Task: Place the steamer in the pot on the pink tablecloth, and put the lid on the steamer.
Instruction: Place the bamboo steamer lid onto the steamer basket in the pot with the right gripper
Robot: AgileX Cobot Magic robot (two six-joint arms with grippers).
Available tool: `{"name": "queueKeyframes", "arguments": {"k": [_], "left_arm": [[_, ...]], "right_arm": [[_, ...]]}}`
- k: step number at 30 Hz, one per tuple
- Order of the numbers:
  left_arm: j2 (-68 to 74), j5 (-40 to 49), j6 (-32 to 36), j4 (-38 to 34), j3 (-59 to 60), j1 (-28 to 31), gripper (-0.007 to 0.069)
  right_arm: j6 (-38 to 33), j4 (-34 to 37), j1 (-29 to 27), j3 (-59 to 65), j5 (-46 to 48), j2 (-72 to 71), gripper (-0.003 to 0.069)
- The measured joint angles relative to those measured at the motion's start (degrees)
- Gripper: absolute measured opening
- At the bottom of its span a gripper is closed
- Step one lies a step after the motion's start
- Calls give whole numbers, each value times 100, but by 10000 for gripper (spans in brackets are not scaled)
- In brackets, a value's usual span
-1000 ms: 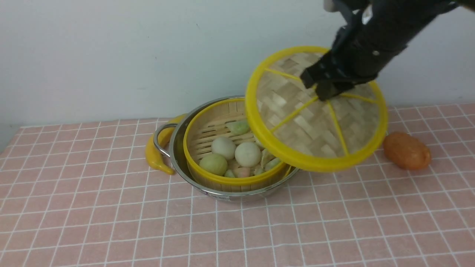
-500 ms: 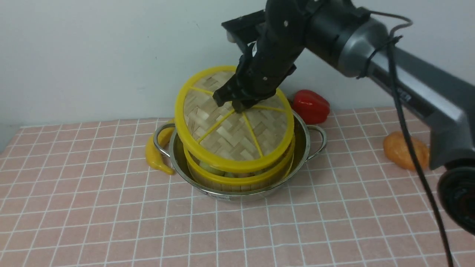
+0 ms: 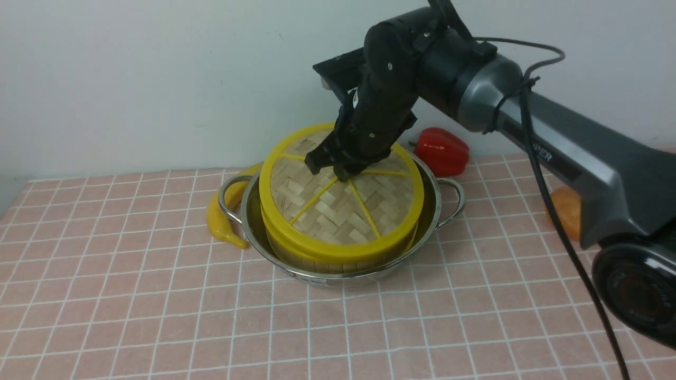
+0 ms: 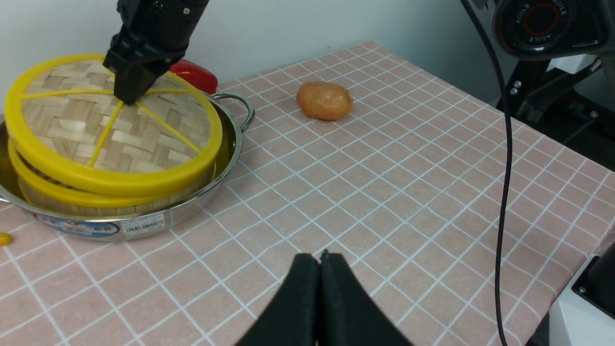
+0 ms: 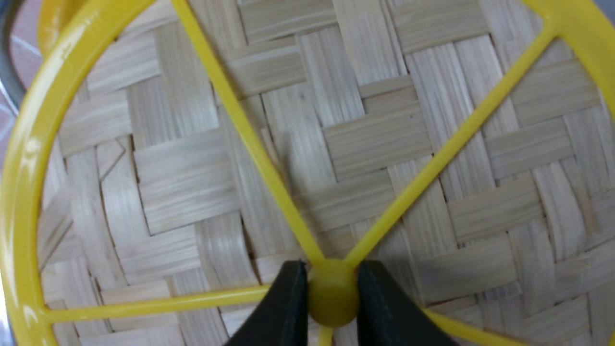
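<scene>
The steamer (image 3: 338,258) sits inside the shiny pot (image 3: 449,203) on the pink tablecloth (image 3: 158,316). The woven lid (image 3: 338,211) with yellow rim and spokes lies on top of the steamer, covering its contents. My right gripper (image 3: 342,170) is shut on the lid's central yellow hub (image 5: 331,293), its two fingers on either side of it. In the left wrist view the lid (image 4: 120,139) rests on the steamer (image 4: 72,199) in the pot (image 4: 226,158). My left gripper (image 4: 319,262) is shut and empty, high over the cloth, well to the side of the pot.
A yellow banana (image 3: 219,221) lies against the pot's left handle. A red pepper (image 3: 443,150) sits behind the pot by the wall. An orange-brown potato (image 4: 324,100) lies on the cloth to the right. The right arm's cable (image 3: 549,211) hangs over the right side.
My right gripper carried the lid from the upper right leftward over the pot, then lowered it from a tilt to rest flat on the steamer. The buns are now covered.
</scene>
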Motion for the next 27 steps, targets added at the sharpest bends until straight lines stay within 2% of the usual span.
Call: {"name": "queueKeyframes", "arguments": {"k": [27], "left_arm": [[0, 24, 5, -5, 0, 0, -12]], "right_arm": [[-299, 46, 0, 0, -211, 5, 146]]}}
